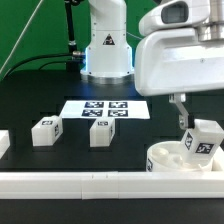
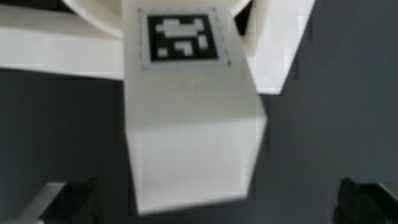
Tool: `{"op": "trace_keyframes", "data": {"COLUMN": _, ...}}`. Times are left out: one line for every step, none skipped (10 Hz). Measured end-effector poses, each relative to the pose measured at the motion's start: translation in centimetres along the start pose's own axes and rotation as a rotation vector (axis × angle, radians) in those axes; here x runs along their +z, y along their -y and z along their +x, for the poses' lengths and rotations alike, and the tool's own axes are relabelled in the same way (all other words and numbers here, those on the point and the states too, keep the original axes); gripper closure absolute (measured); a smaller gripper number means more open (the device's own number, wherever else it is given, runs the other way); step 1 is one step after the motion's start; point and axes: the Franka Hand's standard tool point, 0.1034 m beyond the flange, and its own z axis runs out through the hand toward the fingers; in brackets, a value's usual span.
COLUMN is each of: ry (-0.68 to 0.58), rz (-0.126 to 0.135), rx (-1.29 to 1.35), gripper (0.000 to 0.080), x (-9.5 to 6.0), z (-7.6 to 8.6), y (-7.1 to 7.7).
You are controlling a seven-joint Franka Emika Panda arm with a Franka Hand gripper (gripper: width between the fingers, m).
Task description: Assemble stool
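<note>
The round white seat disc (image 1: 170,159) lies at the exterior view's right, near the front. One blocky white leg (image 1: 204,139) with a square tag stands on it, slightly tilted. My gripper (image 1: 192,122) hangs just above and around this leg. In the wrist view the leg (image 2: 192,120) fills the middle, with the seat disc (image 2: 45,45) behind it. The dark fingertips (image 2: 68,200) stand wide apart on both sides of the leg and do not touch it. Two more tagged legs (image 1: 46,131) (image 1: 102,131) lie on the black table.
The marker board (image 1: 100,109) lies flat mid-table. A long white rail (image 1: 90,183) runs along the front edge. A white piece (image 1: 3,143) shows at the exterior view's left edge. The arm's base (image 1: 105,50) stands at the back.
</note>
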Motion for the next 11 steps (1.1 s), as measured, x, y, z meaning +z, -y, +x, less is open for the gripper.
{"op": "trace_keyframes", "data": {"ry": 0.105, "rz": 0.003, "rx": 0.021, "gripper": 0.0150, "x": 0.2, "z": -1.2, "y": -0.7}}
{"op": "trace_keyframes", "data": {"ry": 0.217, "rz": 0.010, "rx": 0.044, "gripper": 0.0150, "x": 0.2, "z": -2.3, "y": -1.2}}
{"op": "trace_keyframes", "data": {"ry": 0.290, "rz": 0.016, "rx": 0.060, "gripper": 0.0150, "x": 0.4, "z": -3.1, "y": -1.4}}
{"op": "trace_keyframes", "data": {"ry": 0.381, "rz": 0.018, "rx": 0.067, "gripper": 0.0150, "x": 0.4, "z": -4.1, "y": -1.2}}
{"op": "trace_keyframes", "data": {"ry": 0.405, "rz": 0.021, "rx": 0.068, "gripper": 0.0150, "x": 0.4, "z": -3.4, "y": -0.8}}
{"op": "trace_keyframes", "data": {"ry": 0.367, "rz": 0.022, "rx": 0.064, "gripper": 0.0150, "x": 0.5, "z": -2.5, "y": -0.5}}
{"op": "trace_keyframes", "data": {"ry": 0.360, "rz": 0.022, "rx": 0.062, "gripper": 0.0150, "x": 0.7, "z": -2.4, "y": -0.4}}
{"op": "trace_keyframes", "data": {"ry": 0.359, "rz": 0.022, "rx": 0.061, "gripper": 0.0150, "x": 0.8, "z": -2.3, "y": -0.3}}
{"op": "trace_keyframes", "data": {"ry": 0.355, "rz": 0.022, "rx": 0.059, "gripper": 0.0150, "x": 0.9, "z": -2.1, "y": -0.3}}
{"op": "trace_keyframes", "data": {"ry": 0.349, "rz": 0.022, "rx": 0.056, "gripper": 0.0150, "x": 0.8, "z": -1.9, "y": -0.3}}
{"op": "trace_keyframes", "data": {"ry": 0.341, "rz": 0.022, "rx": 0.056, "gripper": 0.0150, "x": 0.8, "z": -1.8, "y": -0.3}}
